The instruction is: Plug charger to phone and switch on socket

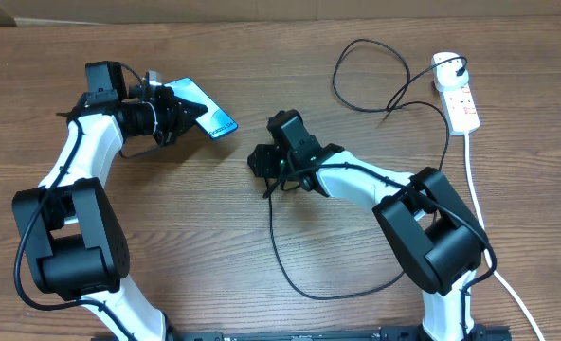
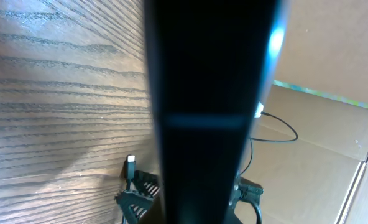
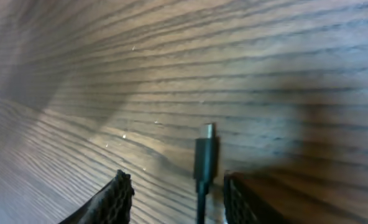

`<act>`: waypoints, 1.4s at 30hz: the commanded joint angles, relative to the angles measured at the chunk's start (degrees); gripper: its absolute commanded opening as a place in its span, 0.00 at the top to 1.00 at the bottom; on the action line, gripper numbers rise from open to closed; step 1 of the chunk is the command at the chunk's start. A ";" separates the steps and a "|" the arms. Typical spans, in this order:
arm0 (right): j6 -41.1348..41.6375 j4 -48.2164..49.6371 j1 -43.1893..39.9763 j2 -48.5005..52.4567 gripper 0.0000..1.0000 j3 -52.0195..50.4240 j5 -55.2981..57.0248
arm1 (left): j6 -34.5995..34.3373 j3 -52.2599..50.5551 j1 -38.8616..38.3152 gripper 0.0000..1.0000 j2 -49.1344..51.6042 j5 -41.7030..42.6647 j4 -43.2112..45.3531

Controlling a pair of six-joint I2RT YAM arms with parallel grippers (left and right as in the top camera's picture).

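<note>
- The charger (image 1: 290, 277) — one black cable — loops over the tabletop (image 1: 205, 256). Its plug tip (image 3: 207, 149) shows at both wrists, between the right fingers (image 3: 119, 199), which stand apart and unclamped.
- The phone (image 1: 212, 117), one, shows its blue screen overhead — the left wrist sees only a dark edge. The left fingers (image 1: 188, 112) are clamped on it, upper left.
- One socket (image 1: 459, 95) sits far right, with its white cord (image 1: 474, 180).

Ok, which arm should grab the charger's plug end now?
Right. The right gripper sits with its jaws apart around the charger tip on the table. The left gripper is shut on the phone, so it's occupied.
</note>
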 commanded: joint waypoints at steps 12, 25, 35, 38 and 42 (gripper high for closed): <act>2.47 -0.79 -0.59 1.53 0.96 0.83 -0.94 | 1.60 0.66 -0.26 0.96 -0.70 3.06 0.28; 0.39 1.49 -13.31 0.07 0.96 0.83 -35.43 | 2.73 0.66 -0.28 0.96 -0.70 5.79 0.50; -1.07 1.51 -15.08 -1.92 0.96 0.83 -49.00 | 3.04 0.66 -0.28 0.96 -0.70 6.71 0.52; -2.58 4.17 -15.08 -1.92 0.96 0.83 -55.84 | 3.04 0.66 -0.28 0.96 -0.70 6.71 0.50; -1.66 12.22 -15.32 -1.92 0.96 0.83 -67.63 | 3.06 0.66 -0.28 0.96 -0.70 6.73 0.50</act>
